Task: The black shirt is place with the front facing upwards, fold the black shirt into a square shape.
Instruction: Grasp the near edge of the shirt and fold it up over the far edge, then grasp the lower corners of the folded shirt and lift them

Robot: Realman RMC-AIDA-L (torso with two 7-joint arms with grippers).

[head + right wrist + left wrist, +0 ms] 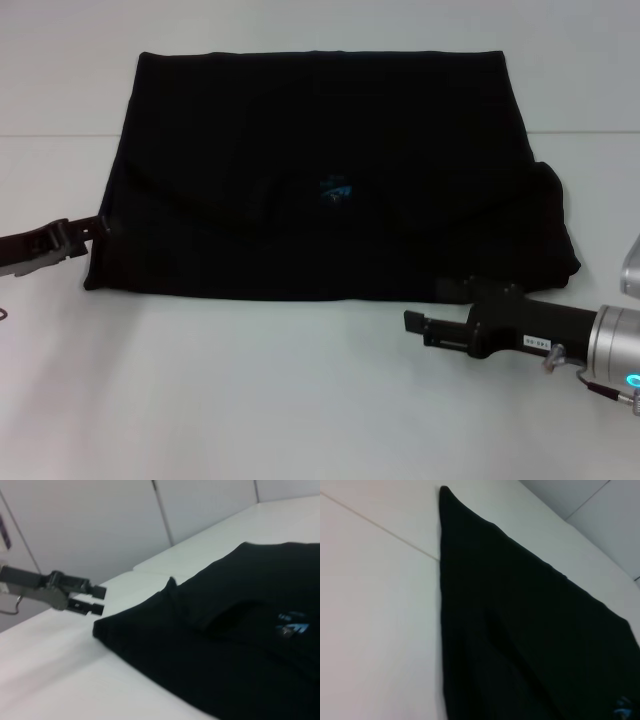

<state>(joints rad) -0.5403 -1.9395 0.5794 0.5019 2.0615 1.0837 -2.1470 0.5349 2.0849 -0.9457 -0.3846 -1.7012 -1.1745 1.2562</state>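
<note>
Item: black shirt (330,170), lying part-folded as a wide rectangle mid-counter (250,400), blue neck label (336,190) facing up.
My left gripper (98,226): at the shirt's left edge, jaws wide open, holding nothing.
My right gripper (415,328): just off the near right corner, jaws fully open, empty.
Risk: pinching one layer only would likely drag the folds askew; the loose right flap may slip.

Setting: lab-style test room. Evidence: plain white table (300,400) with a seam across its far part; bare pale panelled wall (100,525) behind; no household furnishings visible.
</note>
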